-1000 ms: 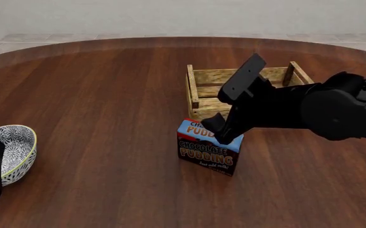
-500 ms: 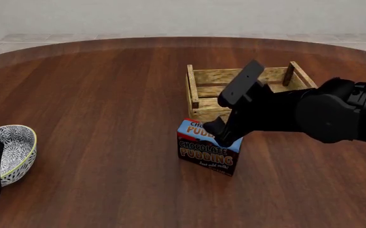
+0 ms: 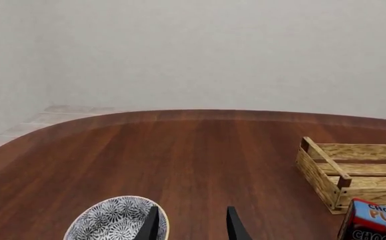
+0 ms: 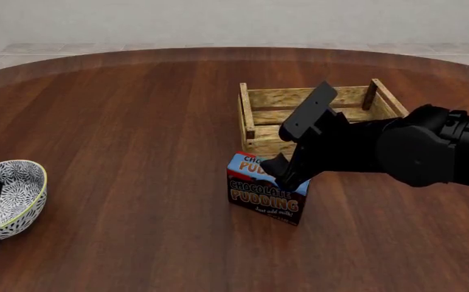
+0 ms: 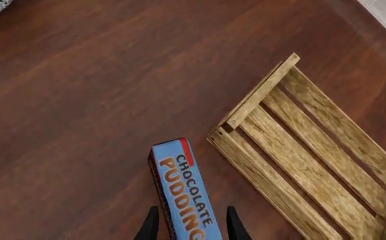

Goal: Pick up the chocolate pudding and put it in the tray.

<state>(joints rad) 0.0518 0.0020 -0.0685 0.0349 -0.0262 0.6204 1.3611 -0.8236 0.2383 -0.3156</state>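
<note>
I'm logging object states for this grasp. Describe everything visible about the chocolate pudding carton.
The small rectangular chocolate pudding carton, seemingly cardboard, has a blue top, red accent and dark brown front with orange lettering. It stands upright on the brown wooden table, just in front of the light-wood slatted tray, outside it. The right gripper straddles its top edge, jaws on either side; contact is unclear.

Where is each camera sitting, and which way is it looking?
Front view: fixed above and behind the arms, looking forward and down at the table; shows the right arm and its right tool over the chocolate pudding.
Left wrist view: behind the left tool, facing across the table; bowl below.
Right wrist view: behind the right tool, looking down; fingertips straddle the pudding.
Shared: all three show the pudding and the tray.
</note>
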